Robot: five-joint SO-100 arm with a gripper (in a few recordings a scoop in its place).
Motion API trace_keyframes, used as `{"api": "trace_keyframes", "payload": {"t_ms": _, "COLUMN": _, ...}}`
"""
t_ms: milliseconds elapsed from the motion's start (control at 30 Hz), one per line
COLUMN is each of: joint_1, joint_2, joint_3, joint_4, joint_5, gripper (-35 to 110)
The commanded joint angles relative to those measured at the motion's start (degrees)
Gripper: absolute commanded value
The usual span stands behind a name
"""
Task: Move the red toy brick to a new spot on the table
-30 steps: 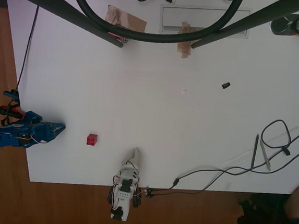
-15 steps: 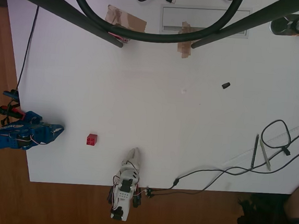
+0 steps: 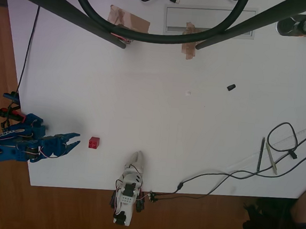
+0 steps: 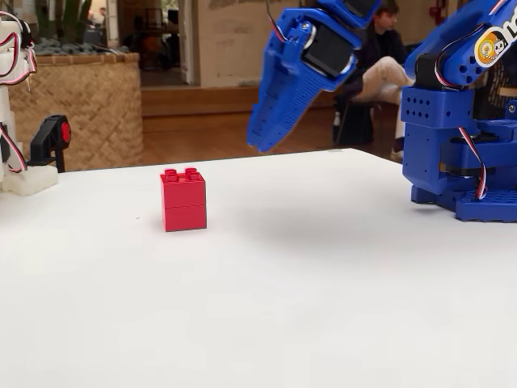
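The table [image 3: 168, 121] took up most of the overhead view, a white sheet with brown floor along the left and bottom edges. The blue arm [image 3: 16, 144] lay at the lower left of that view. Half a second earlier its tip had stopped just past the table's left edge with the two fingers drawn to one point. Now the arm reached further right over the white surface, closer to the brick. The gripper [image 3: 74, 141] had its fingers spread into a fork, the gap facing the brick and nothing between them.

In the fixed view the gripper [image 4: 260, 142] hung in the upper middle of the frame, raised above the tabletop, though from this angle the fingers overlapped and the spread was hard to judge.

The red toy brick [image 3: 93, 142] sat in the lower left part of the overhead view, just right of the fingertips but apart from them, at the same spot as in both earlier frames. In the fixed view the red toy brick [image 4: 183, 200] stood upright left of centre, studs up.
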Motion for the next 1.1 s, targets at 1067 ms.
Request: {"api": "trace_keyframes", "payload": {"t_ms": 1067, "joint_1": 9.67, "joint_2": -24.87, "joint_3": 4.57, "joint_4": -39.55, "joint_5": -6.42, "gripper": 25}}
